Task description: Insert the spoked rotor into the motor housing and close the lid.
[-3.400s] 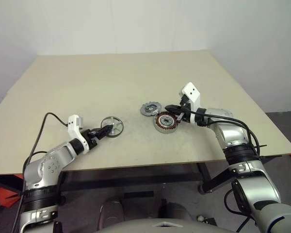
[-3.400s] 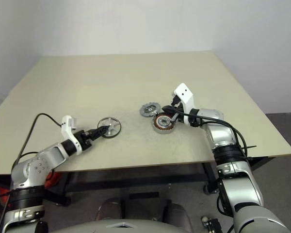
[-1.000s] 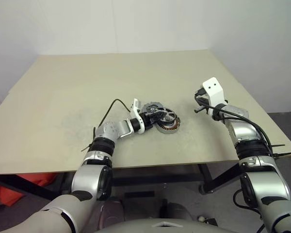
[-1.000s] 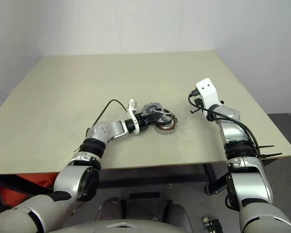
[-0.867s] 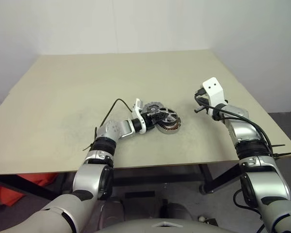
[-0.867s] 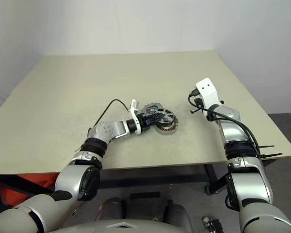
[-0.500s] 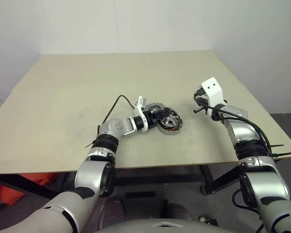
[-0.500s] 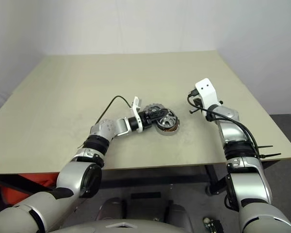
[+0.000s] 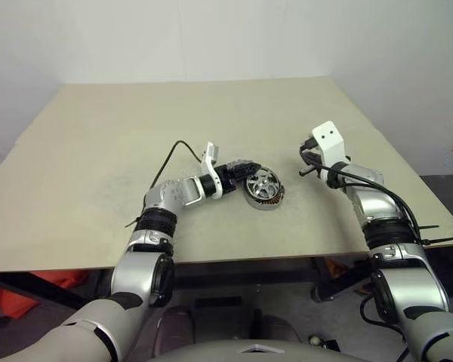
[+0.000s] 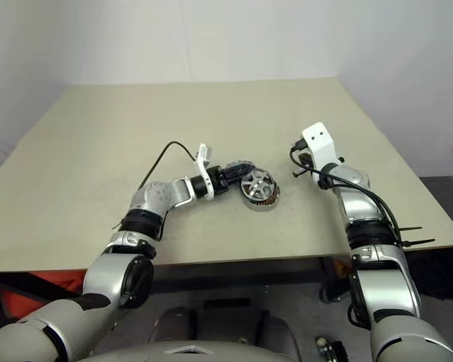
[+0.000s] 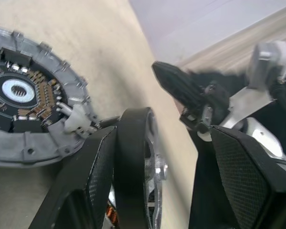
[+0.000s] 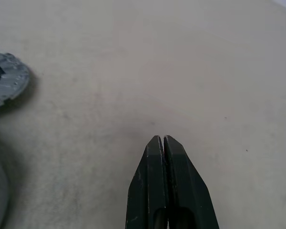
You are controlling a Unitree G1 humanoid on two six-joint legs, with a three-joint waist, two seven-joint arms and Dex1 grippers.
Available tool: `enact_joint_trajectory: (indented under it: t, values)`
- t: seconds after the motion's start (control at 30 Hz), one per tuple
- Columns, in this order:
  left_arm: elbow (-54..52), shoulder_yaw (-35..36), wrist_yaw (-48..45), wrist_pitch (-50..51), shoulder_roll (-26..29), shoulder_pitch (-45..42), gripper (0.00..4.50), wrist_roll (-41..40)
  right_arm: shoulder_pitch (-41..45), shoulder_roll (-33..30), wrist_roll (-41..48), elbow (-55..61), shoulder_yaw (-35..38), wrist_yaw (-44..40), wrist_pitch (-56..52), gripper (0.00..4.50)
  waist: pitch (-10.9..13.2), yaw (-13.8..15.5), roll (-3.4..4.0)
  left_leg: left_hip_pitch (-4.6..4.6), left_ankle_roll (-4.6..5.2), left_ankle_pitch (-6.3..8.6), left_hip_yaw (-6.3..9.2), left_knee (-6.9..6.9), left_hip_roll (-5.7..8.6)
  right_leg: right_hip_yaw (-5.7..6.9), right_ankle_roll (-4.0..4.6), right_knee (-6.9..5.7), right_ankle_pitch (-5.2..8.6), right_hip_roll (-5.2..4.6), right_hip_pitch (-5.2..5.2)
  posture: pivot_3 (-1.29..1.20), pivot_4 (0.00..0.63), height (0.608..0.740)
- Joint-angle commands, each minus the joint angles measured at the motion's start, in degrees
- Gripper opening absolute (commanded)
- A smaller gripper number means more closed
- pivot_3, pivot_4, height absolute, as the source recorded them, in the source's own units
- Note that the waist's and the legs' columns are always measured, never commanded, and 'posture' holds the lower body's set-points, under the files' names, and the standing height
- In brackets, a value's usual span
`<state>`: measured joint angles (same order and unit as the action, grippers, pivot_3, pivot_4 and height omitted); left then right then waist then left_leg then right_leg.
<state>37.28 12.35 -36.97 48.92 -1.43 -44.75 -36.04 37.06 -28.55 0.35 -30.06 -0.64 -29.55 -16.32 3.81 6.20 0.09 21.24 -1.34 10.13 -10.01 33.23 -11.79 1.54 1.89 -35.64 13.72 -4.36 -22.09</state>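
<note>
Table [image 9: 98, 136]: beige top, carrying all items

Motor housing [image 9: 263, 196]: sitting near the middle of the table, towards its front edge, level; copper windings showing at its lower rim

Spoked rotor [image 9: 262, 182]: lying in the mouth of the motor housing, silver spokes facing up; whether it is fully seated cannot be told

Lid [image 11: 24, 119]: lying flat on the table just behind the motor housing, notched edge and lighter centre showing; largely hidden behind the left gripper in the head views

Left gripper [image 9: 243, 171]: reaching in from the left, fingers standing spread at the housing's rim, nothing pinched between them

Right gripper [image 12: 162, 157]: hovering over bare table to the right of the housing, well apart from it, fingers pressing together on nothing
</note>
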Motion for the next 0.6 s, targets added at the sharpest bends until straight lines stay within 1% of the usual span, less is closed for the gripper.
enact_joint_trajectory:
  t: [0.03,0.13,0.3,0.47,0.6]
  values:
    - [-7.4,-0.5,-1.3,1.2,0.4,2.0,3.28,-1.7,0.3,0.0,2.4,4.3,2.2,-1.2,1.6,0.00,0.0,0.0,0.00,0.01,0.00,0.00,0.00,0.00,0.00,0.00,0.00,0.00,0.00,0.00,-0.01,0.00,0.000,0.740]
    - [-12.3,-1.6,-1.5,1.1,1.4,5.2,3.28,-1.4,-0.8,0.4,4.5,7.3,2.6,-3.6,1.2,0.00,0.0,0.0,0.00,0.03,0.01,0.01,0.00,-0.01,-0.01,0.00,0.00,0.01,0.00,0.00,-0.02,0.00,0.000,0.740]
    - [-18.0,-1.9,-1.1,1.6,3.8,9.4,3.28,-1.7,-2.4,0.5,5.4,10.1,2.1,-5.4,1.0,0.00,0.0,-0.1,0.01,0.01,0.00,0.01,0.00,-0.01,-0.02,0.00,0.00,0.01,0.00,0.00,-0.02,0.00,0.000,0.740]
    - [-22.7,-1.1,-0.5,1.9,6.0,13.6,3.28,-2.4,-5.0,0.6,9.2,15.7,2.2,-10.6,-0.3,0.00,0.0,-0.3,0.01,0.01,0.00,0.01,0.00,-0.04,-0.04,0.00,0.00,0.03,0.00,0.01,-0.03,0.00,0.000,0.740]
    - [-24.2,-0.4,0.3,1.5,7.1,16.0,3.28,-2.7,-8.0,0.5,11.6,21.2,0.3,-15.4,-1.5,0.00,0.0,-0.3,0.01,0.01,0.00,0.01,-0.01,-0.04,-0.04,0.00,0.00,0.05,0.00,0.01,-0.02,0.00,0.000,0.740]
